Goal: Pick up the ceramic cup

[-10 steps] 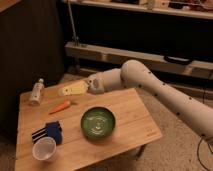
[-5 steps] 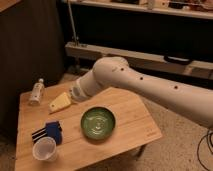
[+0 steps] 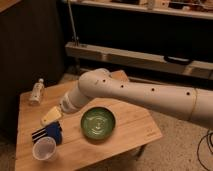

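The gripper (image 3: 50,116) had swung nearer the ceramic cup (image 3: 44,149), not yet touching; I couldn't tell its opening.

Brings the gripper (image 3: 50,116) forward from the far middle of the worktop (image 3: 131,141) toward its near corner, now just behind the blue-and-black object (image 3: 50,133) and nearer the ceramic cup (image 3: 44,148). Swings the forearm (image 3: 97,89) across, hiding the orange piece seen a second ago.
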`<state>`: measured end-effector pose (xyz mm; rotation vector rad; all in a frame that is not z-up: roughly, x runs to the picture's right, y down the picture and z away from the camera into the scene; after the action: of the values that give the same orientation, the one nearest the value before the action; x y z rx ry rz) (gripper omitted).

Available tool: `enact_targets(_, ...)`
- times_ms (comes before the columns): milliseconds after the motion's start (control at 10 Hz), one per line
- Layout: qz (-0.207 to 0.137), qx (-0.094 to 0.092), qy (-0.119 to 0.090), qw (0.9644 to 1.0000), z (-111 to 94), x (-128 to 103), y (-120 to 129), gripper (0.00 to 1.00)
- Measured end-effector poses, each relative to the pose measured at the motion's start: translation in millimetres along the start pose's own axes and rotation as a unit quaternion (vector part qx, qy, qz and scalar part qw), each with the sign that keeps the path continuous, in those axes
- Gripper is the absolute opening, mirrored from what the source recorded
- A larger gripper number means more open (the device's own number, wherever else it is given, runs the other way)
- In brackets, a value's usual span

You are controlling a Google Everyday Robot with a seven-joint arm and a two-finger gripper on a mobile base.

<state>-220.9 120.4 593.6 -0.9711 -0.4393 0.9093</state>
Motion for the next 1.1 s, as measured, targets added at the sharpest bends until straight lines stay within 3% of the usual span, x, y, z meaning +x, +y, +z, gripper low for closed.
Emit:
enact_targets(300, 0.007, -0.008, 0.017, 0.9998, 30.9, 10.7, -7.8, 0.80)
enact_targets(600, 0.021, -0.027, 0.020, 0.9992, 59.7, 16.1, -20.6, 0.80)
enact_targets(1100, 0.038, -0.033, 0.045, 0.9977, 93.5, 37.9, -33.2, 0.80)
